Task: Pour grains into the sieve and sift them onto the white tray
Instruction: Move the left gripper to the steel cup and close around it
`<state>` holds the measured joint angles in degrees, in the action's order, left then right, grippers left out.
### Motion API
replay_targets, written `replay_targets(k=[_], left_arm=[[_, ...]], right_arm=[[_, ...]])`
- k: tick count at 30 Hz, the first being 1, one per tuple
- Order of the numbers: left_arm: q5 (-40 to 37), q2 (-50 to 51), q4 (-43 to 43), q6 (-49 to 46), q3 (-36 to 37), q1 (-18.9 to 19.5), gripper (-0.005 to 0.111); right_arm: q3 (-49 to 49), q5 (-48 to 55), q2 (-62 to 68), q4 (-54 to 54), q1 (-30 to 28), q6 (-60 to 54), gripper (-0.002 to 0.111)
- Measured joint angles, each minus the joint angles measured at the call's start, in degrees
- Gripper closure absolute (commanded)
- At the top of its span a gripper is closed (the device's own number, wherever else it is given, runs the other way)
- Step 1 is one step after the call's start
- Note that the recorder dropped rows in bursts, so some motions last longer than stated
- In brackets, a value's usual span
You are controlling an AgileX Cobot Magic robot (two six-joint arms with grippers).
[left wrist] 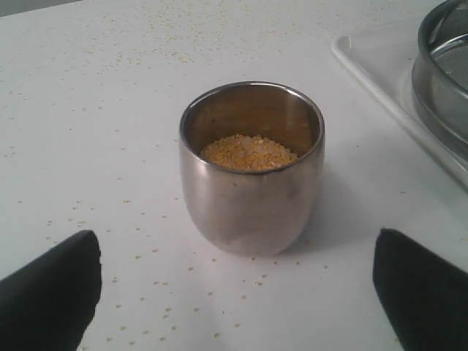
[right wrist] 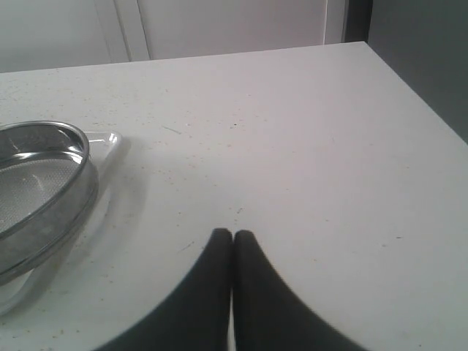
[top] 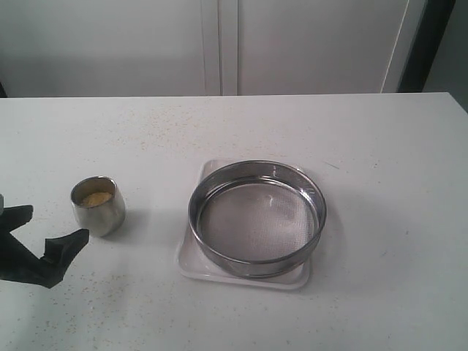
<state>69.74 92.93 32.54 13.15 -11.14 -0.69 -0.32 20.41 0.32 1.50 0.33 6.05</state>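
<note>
Grains [left wrist: 248, 152] sit in the steel cup [left wrist: 251, 212] on the bench [top: 380, 256], apart from the sieve [top: 256, 267], which rests on the white tray [top: 191, 262]. Left fingers [left wrist: 51, 292] gape just short of the cup, seemingly ready to grasp it; right fingers [right wrist: 219, 285] are pressed together.

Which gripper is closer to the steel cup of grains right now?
Left. The left gripper is open, just short of the steel cup; the right gripper, shut, is over the table beyond the sieve.
</note>
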Motion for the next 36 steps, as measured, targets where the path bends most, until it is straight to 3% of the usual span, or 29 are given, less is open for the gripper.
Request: replay_targets(k=[11, 36], left_arm=[[0.00, 0.91, 0.08, -0.13, -0.24, 0.00, 0.002], [0.00, 14.40, 7.71, 3.45, -14.55, 0.00, 0.002]], right_arm=[[0.00, 0.00, 0.00, 0.00, 0.00, 0.00, 0.108], [0.00, 0.00, 0.00, 0.00, 0.00, 0.00, 0.108]])
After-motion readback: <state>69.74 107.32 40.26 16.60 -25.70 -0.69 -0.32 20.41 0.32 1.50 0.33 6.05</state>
